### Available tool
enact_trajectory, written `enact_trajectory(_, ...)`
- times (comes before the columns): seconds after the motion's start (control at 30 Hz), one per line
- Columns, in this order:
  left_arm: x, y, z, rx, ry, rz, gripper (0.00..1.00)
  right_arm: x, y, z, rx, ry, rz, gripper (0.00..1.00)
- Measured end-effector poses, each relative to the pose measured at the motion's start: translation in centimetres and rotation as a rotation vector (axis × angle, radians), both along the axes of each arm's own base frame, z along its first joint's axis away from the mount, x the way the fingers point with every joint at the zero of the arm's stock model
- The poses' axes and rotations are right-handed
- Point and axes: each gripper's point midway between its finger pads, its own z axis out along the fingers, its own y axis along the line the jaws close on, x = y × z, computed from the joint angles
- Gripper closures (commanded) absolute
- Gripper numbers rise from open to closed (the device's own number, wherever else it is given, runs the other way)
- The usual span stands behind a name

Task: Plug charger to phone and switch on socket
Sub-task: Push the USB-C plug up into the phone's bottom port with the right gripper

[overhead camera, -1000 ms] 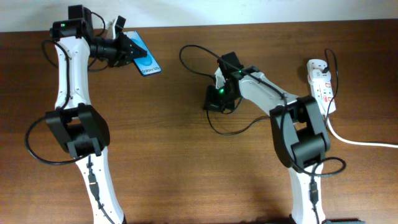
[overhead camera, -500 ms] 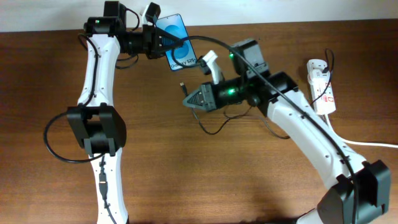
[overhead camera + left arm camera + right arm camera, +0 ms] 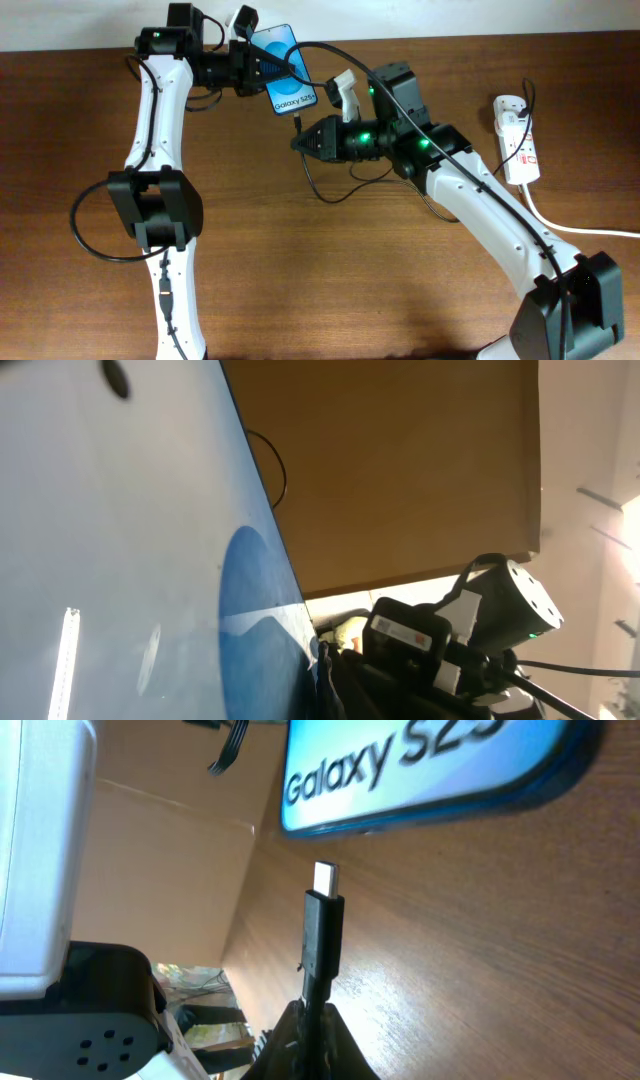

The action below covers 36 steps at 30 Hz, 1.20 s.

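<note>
Left gripper (image 3: 256, 66) is clamped on the phone (image 3: 287, 84) at the middle of its length. The lit blue screen faces up, and the end with the dark text points toward the middle of the table (image 3: 330, 290). In the left wrist view the phone (image 3: 120, 550) fills the left half, its long edge cutting diagonally across bare wood.

Right gripper (image 3: 300, 142) is pinched narrow on the charger (image 3: 328, 195), just behind the connector. In the right wrist view the charger (image 3: 322, 925) stands straight out from the closed fingers (image 3: 305, 1050), its metal tip aimed at the text-end edge of the phone (image 3: 430, 770). Tip and edge are near but apart, and a strip of wood shows between them. We cannot make out a port on that edge.

Slack cable loops on the table under the right arm. The socket (image 3: 518, 140) lies at the table's right side, well apart from both grippers. Its white cord (image 3: 580, 228) trails off toward the right edge. Bare wood spans the near half of the table between the two arms.
</note>
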Motion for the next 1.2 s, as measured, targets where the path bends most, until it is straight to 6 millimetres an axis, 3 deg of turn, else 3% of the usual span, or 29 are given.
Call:
enact_trajectory(0.13,-0.1,0.0,0.0,0.001,0.012,0.000,1.00,1.0,-1.9,0.5,0.045,0.018,-0.004,0.96)
enact_trajectory(0.33,-0.1,0.0,0.0,0.002,0.061,0.002,1.00,0.1,-1.8,-0.7,0.058,0.064,0.033,0.96)
enact_trajectory(0.57,-0.2,0.0,-0.1,0.002,0.072,0.002,1.00,-0.4,-0.7,-0.2,0.075,0.038,0.066,0.96)
enact_trajectory(0.8,-0.7,-1.1,-0.1,0.003,0.072,-0.021,1.00,-0.4,-0.7,-0.2,0.076,0.035,0.067,0.96)
enact_trajectory(1.2,-0.7,-1.3,-0.1,0.003,0.071,-0.024,1.00,0.3,-1.5,-0.2,0.072,0.026,0.046,0.96)
